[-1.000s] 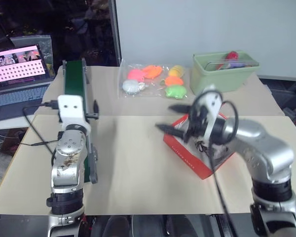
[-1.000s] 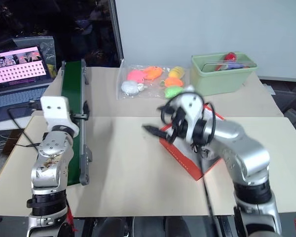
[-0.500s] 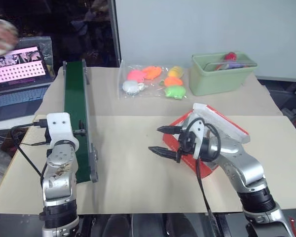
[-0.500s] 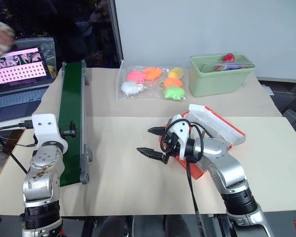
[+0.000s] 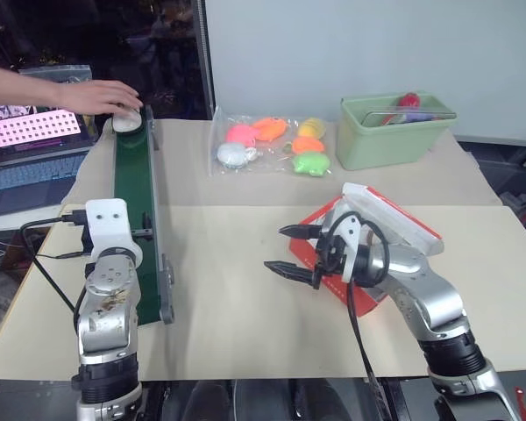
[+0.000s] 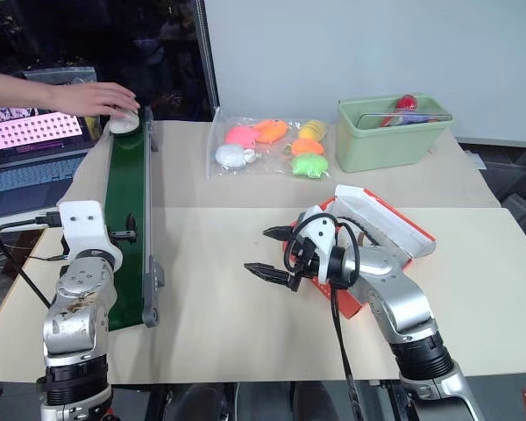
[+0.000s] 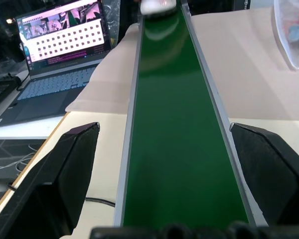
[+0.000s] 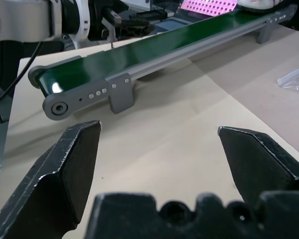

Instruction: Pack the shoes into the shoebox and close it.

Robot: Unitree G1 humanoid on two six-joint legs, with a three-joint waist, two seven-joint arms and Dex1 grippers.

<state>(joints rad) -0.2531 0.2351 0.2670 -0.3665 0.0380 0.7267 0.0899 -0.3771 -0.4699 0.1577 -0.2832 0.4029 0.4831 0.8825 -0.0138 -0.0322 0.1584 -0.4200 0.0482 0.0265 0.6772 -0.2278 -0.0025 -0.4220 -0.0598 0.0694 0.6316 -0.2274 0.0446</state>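
one shoe (image 5: 125, 122) far down belt (image 7: 179, 124), well apart from wide-open, empty left gripper (image 7: 164, 164).

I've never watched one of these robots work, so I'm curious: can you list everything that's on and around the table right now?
Conveyor belt: one, green with grey rails, left side of the table.
Shoe: one, whitish, at the belt's far end under a person's hand.
Shoebox: one, orange-red, lid open, white inside, right of centre.
Squishy toys: several, pink, orange, yellow, green and white, in clear bags at the back.
Bin: one, pale green, back right, with something red inside.
Laptop: one, screen lit, far left.
Table: one, beige top.
Left gripper: black fingers open, over the belt's near end.
Right gripper: black fingers open, beside the shoebox.
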